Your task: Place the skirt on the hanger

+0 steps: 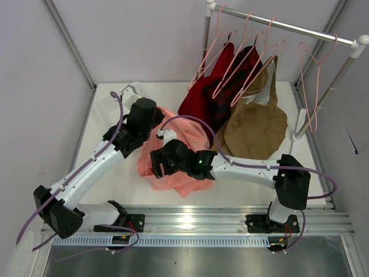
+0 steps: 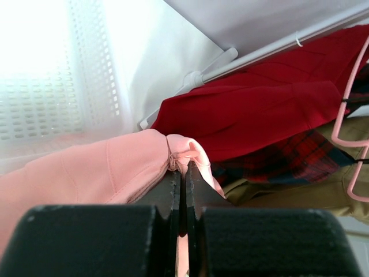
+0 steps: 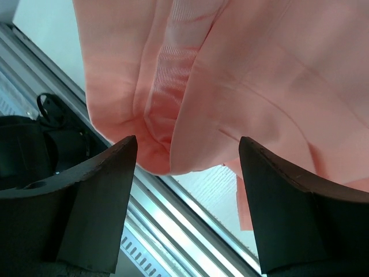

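Your skirt (image 1: 173, 156) hangs from your left gripper over the counter (image 1: 115, 179). Your left gripper (image 2: 180, 167) is clamped together on a fold at the skirt's far-left edge. Your right gripper (image 3: 187, 141) is at the skirt's near-left side with its jaws standing apart; cloth hangs between them, unpinched. The dark red garment (image 1: 202, 95) is just beside the skirt, on its far right. The empty hanger (image 1: 314, 86) hangs from the rail (image 1: 277, 24), well apart from the skirt.
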You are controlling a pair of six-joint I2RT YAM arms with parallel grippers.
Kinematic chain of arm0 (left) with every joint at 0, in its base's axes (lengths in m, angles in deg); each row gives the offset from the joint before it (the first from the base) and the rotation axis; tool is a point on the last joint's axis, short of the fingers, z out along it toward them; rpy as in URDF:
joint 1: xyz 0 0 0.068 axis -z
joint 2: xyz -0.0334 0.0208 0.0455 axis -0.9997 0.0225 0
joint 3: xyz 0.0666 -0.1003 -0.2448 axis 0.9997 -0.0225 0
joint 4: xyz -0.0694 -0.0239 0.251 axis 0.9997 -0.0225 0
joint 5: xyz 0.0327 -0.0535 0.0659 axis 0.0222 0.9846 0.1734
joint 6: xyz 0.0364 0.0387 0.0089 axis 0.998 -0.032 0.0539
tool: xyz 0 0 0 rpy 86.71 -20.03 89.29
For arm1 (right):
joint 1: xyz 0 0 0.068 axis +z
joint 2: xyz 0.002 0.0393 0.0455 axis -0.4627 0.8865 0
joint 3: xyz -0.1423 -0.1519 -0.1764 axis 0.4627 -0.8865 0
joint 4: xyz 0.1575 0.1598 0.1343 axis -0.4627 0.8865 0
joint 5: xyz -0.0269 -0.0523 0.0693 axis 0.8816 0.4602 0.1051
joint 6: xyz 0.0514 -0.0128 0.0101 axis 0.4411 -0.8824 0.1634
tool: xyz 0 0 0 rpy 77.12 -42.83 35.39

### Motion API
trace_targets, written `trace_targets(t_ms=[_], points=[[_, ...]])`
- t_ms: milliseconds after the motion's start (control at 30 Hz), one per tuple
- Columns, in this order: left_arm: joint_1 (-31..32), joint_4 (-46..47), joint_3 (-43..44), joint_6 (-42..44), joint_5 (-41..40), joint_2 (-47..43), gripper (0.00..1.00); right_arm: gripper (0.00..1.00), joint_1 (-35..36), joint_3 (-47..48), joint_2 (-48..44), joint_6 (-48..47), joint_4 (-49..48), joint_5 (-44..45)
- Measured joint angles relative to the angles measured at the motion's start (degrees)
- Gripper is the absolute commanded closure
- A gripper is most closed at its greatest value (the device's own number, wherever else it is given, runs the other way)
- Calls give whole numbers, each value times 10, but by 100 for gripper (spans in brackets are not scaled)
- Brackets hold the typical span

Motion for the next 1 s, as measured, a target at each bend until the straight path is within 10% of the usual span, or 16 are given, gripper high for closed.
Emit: trace_targets(t_ms=[233, 400, 700, 1000], points=[[-33, -7, -16, -20, 16, -10, 100, 36, 33, 28, 51, -3, 26, 37], [-46, -8, -25, -25, 26, -20, 100, 100, 34, 50, 70, -7, 47, 76], [-94, -20, -32, -26, 63, -58, 100, 100, 33, 39, 37, -16, 111, 151], [-102, -111, 21, -67, 66, -141, 100, 100, -12, -54, -290, -16, 194, 207]])
